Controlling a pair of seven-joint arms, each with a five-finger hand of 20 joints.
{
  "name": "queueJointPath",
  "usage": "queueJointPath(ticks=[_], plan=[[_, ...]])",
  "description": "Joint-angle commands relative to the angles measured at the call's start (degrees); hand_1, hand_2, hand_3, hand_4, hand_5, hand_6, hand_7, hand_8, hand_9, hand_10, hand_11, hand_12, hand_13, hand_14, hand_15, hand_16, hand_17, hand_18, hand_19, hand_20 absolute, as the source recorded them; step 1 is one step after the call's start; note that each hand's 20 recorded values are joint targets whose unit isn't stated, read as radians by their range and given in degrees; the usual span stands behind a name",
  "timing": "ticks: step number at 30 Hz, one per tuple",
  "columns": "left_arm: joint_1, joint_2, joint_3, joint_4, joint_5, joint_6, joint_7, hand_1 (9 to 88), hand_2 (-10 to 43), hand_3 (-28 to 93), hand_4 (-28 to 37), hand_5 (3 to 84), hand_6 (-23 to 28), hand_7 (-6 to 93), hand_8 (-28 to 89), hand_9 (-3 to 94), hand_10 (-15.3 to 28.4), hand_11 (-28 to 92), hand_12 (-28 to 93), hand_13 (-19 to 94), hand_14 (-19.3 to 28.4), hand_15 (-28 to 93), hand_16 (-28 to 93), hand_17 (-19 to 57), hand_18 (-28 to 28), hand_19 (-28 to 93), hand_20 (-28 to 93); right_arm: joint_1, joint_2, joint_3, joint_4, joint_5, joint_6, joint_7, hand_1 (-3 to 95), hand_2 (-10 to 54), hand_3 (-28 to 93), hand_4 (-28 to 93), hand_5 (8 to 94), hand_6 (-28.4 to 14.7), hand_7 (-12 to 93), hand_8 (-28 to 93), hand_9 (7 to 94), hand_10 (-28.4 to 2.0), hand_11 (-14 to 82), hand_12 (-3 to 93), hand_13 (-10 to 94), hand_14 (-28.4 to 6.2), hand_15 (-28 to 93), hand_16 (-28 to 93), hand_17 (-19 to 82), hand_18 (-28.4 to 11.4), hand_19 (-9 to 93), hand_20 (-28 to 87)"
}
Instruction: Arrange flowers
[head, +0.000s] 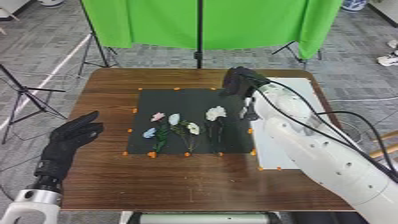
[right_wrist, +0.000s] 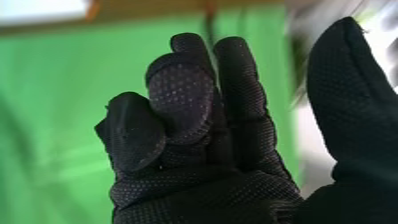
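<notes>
On the dark mat (head: 187, 101), several artificial flowers lie in a row: a pink one (head: 158, 116), two light blue ones, a smaller white one (head: 193, 128) and a larger white one (head: 216, 113). Their green stems point toward the robot. My right hand (head: 238, 82) is over the mat's far right corner, beyond the flowers. In the right wrist view the right hand (right_wrist: 204, 130) is open, thumb apart and nothing held. My left hand (head: 71, 137) hovers open left of the mat, away from the flowers.
A white sheet (head: 289, 135) lies right of the mat, partly under the right arm. Orange tape bits mark the edges of mat and sheet. The brown table (head: 111, 175) extends around them. A green cloth (head: 258, 25) hangs behind, with black stands beside it.
</notes>
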Motion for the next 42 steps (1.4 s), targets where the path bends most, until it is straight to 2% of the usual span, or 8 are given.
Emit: queueJointPath(ticks=[1,6,12,26,34,37,40,42], plan=[[0.7,-0.66,0.06,0.12,0.39,-0.53,-0.36,40.3,-5.5,67,-4.5,43.2,5.7,8.7,-6,46.0,13.2,18,13,39,16.8,18,-1,10.0,12.6,11,19,5.3,-0.8,2.7,12.9,-1.9,4.2,8.8,32.2,-9.5,66,-16,50.7,-3.1,14,-8,54.1,-18.3,8.6,20.5,77,-8.2,68,28,52,-18.0,93,52],[0.3,-0.51,0.52,0.31,0.37,-0.61,-0.57,40.3,-5.4,67,-4.6,43.2,5.7,8.7,-6,46.0,13.2,18,13,39,16.7,18,-1,10.0,12.7,11,19,5.4,-3.1,4.4,20.2,-1.7,0.6,11.8,30.4,-9.5,65,-15,45.3,-3.6,10,-7,47.4,-20.0,5.5,18.9,76,-9.3,67,28,51,-19.1,93,51],[0.4,-0.77,0.39,0.39,0.25,-0.85,-0.53,40.3,-5.4,67,-4.6,43.2,5.7,8.7,-6,46.0,13.2,18,13,39,16.7,18,-1,10.0,12.7,11,19,3.7,-3.9,5.0,24.5,-2.3,-0.4,13.7,30.3,-9.5,65,-15,44.7,-3.2,10,-6,46.5,-20.1,5.6,18.5,75,-9.5,67,28,51,-19.5,93,50],[0.5,-0.77,0.09,0.39,0.19,-1.55,-0.87,40.2,-5.4,67,-4.5,43.0,5.5,8.8,-6,45.9,13.2,18,13,39,16.8,18,-1,9.9,12.7,11,19,0.1,-1.9,5.4,23.0,-4.3,1.6,14.8,33.5,-9.5,65,-15,45.5,-1.4,12,-7,47.3,-19.9,6.0,19.3,74,-9.8,68,28,50,-20.1,93,50],[0.3,-0.65,0.04,0.40,0.24,-2.10,-1.12,40.3,-5.4,67,-4.6,42.9,5.4,8.8,-6,45.8,13.2,18,13,39,16.9,18,-1,9.9,12.6,11,19,0.0,-0.5,5.0,22.1,-5.2,0.7,15.8,46.5,-9.5,69,-17,45.6,-0.4,15,-8,46.9,-19.1,7.5,20.1,74,-9.1,69,27,50,-19.0,93,48],[0.4,-0.83,-0.03,0.35,0.27,-2.03,-0.96,40.3,-5.4,67,-4.6,42.8,5.4,8.8,-6,45.6,13.2,17,13,39,16.9,18,-1,10.0,12.4,11,18,-0.4,-0.2,4.1,22.8,-5.9,4.2,15.9,51.6,-9.5,69,-19,46.1,-0.2,17,-9,47.5,-18.8,9.3,20.3,74,-8.4,69,26,50,-18.5,93,48],[0.7,-1.04,-0.08,0.27,0.29,-1.72,-0.69,40.3,-5.4,67,-4.6,42.8,5.4,8.7,-6,45.5,13.2,17,13,39,16.8,18,-1,10.0,12.4,10,19,-0.6,0.0,2.5,24.0,-7.3,10.4,14.8,57.1,-9.5,68,-20,52.3,-0.3,21,-10,54.9,-17.3,17.1,22.2,77,-6.3,69,26,53,-17.6,93,50],[0.7,-1.07,0.00,0.28,0.39,-1.81,-0.72,40.4,-5.3,67,-4.7,42.7,5.3,8.8,-6,45.5,13.2,17,13,39,16.9,18,-1,10.1,12.4,10,19,-0.8,0.0,1.9,24.5,-8.0,13.1,13.9,62.5,-9.5,63,-20,58.8,-1.5,25,1,63.5,-15.1,16.0,30.7,79,-5.0,69,27,54,-16.4,93,51]])
